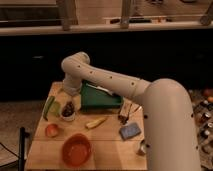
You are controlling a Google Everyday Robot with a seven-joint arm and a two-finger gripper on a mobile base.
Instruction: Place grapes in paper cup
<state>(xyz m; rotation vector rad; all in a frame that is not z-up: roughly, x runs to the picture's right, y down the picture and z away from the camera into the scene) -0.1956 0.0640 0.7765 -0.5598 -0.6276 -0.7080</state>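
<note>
The paper cup is a small white cup standing on the left part of the wooden table. The dark purple grapes show at the cup's mouth, seemingly in it. My gripper hangs at the end of the white arm, directly above the cup and right at the grapes. The arm bends down from its elbow at the table's back left. Whether the gripper is touching the grapes is not visible.
A green packet lies left of the cup. A red-orange fruit and an orange bowl sit in front. A banana, a blue sponge and a green tray lie to the right.
</note>
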